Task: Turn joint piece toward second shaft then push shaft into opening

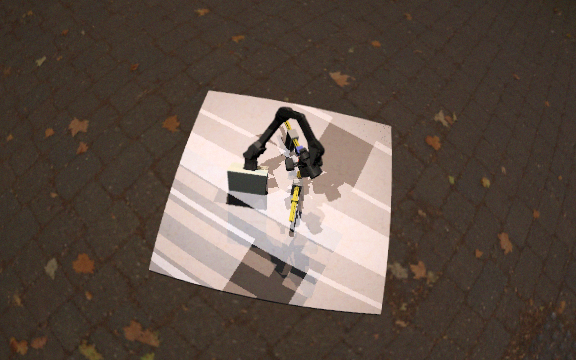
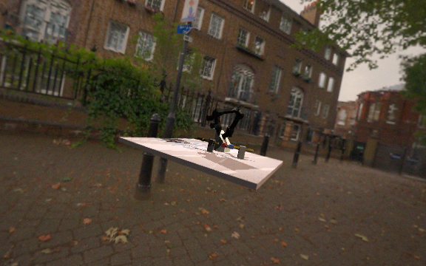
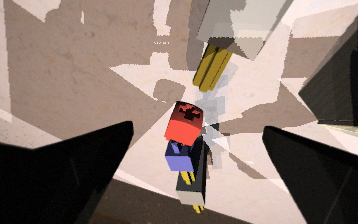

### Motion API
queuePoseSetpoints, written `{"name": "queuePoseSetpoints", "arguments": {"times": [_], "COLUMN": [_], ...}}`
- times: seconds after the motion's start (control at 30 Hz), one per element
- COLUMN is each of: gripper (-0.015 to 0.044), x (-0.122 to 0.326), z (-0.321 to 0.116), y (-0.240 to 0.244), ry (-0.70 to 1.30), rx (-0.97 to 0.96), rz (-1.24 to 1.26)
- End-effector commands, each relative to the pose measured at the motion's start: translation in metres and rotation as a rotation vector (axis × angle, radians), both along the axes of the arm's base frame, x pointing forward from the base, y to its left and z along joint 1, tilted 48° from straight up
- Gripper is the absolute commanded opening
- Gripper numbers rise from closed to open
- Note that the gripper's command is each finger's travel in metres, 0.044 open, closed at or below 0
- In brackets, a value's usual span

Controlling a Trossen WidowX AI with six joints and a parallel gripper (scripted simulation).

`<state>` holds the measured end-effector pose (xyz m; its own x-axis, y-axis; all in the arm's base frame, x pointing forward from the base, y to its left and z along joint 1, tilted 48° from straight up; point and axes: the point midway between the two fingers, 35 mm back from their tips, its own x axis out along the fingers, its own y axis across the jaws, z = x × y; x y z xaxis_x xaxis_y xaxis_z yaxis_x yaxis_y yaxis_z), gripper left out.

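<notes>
With the pincer [image 1: 300, 164] [image 3: 196, 129] wide open and empty, red joint piece [image 3: 184, 122] between its fingers' sides, short of the second shaft [image 3: 212, 67], looks like turning's done or nearly, next: check line-up, then go grip that shaft

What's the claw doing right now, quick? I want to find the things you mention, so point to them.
Claw [image 1: 294, 167] [image 3: 196, 129]: open, holding nothing; red joint piece [image 3: 184, 123] sits between the fingers' tips in wrist view, ungripped.

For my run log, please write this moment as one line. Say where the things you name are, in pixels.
gripper [image 1: 300, 165] [image 3: 196, 129]: open | red joint piece [image 3: 184, 123]: not held | second shaft [image 3: 212, 69]: outside joint piece
</notes>
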<state>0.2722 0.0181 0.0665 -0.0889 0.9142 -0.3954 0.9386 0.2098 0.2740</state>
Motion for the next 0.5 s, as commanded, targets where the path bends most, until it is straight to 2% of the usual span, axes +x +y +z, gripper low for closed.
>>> {"name": "queuePoseSetpoints", "arguments": {"times": [0.0, 0.23, 0.47], "gripper": [0.0440, 0.0440, 0.0440], "x": [-0.003, -0.005, -0.005], "z": [-0.010, -0.022, -0.023], "y": [0.000, -0.001, -0.001], "ry": [0.122, 0.316, 0.322], "rx": [0.030, 0.070, 0.071], "rz": [-0.056, -0.145, -0.147]}}
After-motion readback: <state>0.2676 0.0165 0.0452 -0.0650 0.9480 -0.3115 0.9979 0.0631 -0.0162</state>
